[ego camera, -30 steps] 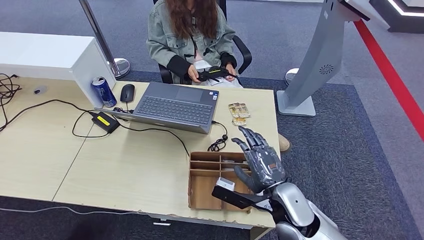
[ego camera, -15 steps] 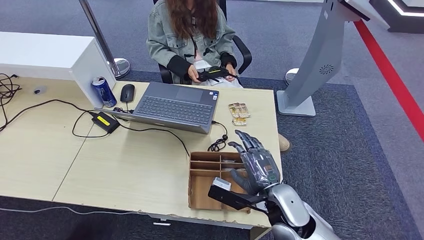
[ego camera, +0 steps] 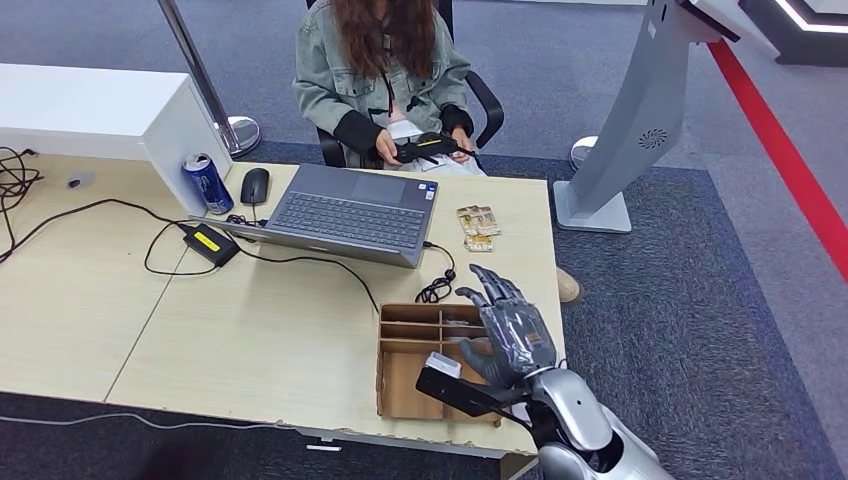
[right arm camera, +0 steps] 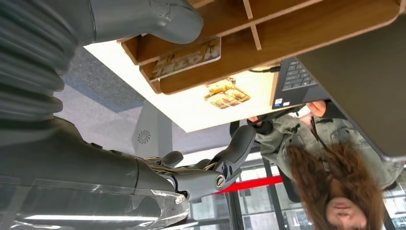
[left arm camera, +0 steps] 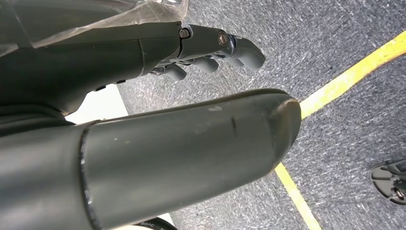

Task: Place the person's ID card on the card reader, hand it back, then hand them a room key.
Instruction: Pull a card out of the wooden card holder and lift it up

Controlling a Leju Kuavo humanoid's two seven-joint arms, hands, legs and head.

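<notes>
right hand: over the wooden organizer tray, fingers spread, nothing held.
target: card lay flat in a tray slot, at 7 o'clock from the fingertips, long axis along the divider.
left hand: hung over carpet, fingers curled, holding nothing.
unclear: ID or room key, print unreadable; cards at 12 o'clock beside the laptop.

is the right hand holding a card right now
No, the right hand hovers over the wooden organizer with its fingers spread and nothing between them.
</notes>
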